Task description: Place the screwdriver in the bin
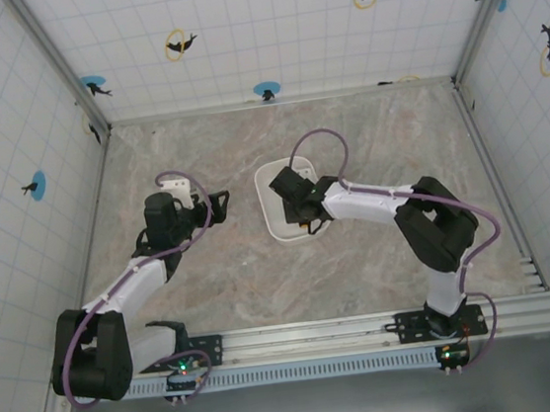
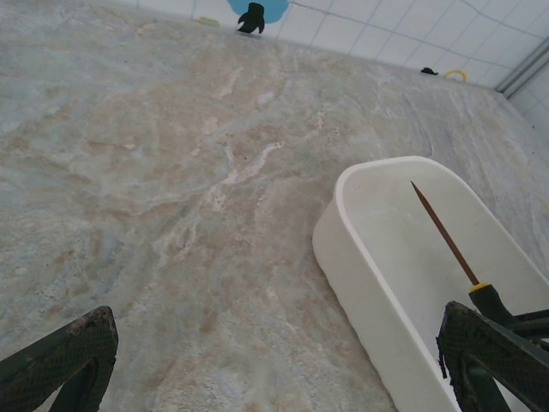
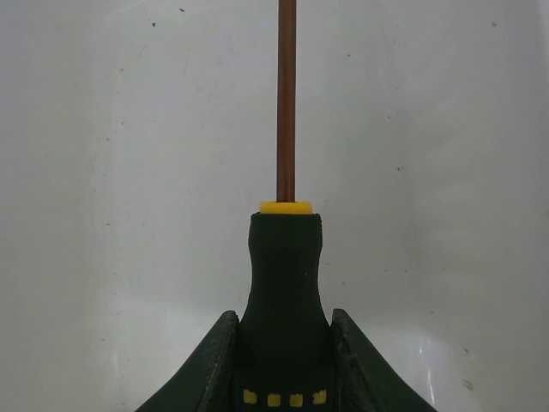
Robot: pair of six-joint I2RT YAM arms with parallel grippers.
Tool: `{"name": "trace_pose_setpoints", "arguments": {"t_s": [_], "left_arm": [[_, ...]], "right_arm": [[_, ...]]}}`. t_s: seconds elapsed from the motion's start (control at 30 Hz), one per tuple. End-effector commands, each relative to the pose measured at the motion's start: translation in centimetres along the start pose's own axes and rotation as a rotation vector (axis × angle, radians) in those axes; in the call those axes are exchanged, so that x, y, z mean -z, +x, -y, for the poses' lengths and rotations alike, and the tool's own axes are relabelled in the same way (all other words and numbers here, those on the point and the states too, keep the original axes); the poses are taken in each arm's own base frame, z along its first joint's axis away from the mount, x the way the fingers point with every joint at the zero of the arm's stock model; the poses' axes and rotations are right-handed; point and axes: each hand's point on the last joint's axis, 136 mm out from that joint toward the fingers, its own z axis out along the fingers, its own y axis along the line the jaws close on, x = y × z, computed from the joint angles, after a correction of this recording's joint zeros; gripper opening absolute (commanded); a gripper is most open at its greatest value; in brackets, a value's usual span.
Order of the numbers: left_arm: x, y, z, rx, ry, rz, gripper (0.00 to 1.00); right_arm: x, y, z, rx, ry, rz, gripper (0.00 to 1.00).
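Screwdriver (image 3: 286,257) nearly delivered
Right claw (image 3: 283,324) clamps its handle, shaft over the bin (image 2: 369,300) floor; letting go remains.

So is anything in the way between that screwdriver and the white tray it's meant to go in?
Nothing visible is in the way. The right gripper clamps the screwdriver by its handle, and the shaft reaches out over the bare white floor of the bin. No other object lies in the bin beneath it.
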Motion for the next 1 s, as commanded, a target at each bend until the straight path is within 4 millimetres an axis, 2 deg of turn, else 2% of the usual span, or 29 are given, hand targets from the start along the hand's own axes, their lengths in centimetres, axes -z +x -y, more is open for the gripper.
{"name": "trace_pose_setpoints", "arguments": {"t_s": [0.0,0.37,0.73,0.97], "left_arm": [[0.0,0.4,0.3,-0.014,0.010,-0.005,0.98],[0.0,0.4,0.3,-0.011,0.009,-0.007,0.98],[0.1,0.5,0.3,-0.011,0.009,-0.009,0.98],[0.1,0.5,0.3,-0.019,0.009,-0.009,0.98]], "right_arm": [[-0.1,-1.1,-1.0,0.008,0.003,0.026,0.00],[-1.7,-0.5,-1.1,0.032,0.024,-0.005,0.02],[-2.8,0.3,-1.2,0.042,0.032,-0.032,0.09],[-3.2,0.5,-1.1,0.047,0.040,-0.040,0.19]]}}
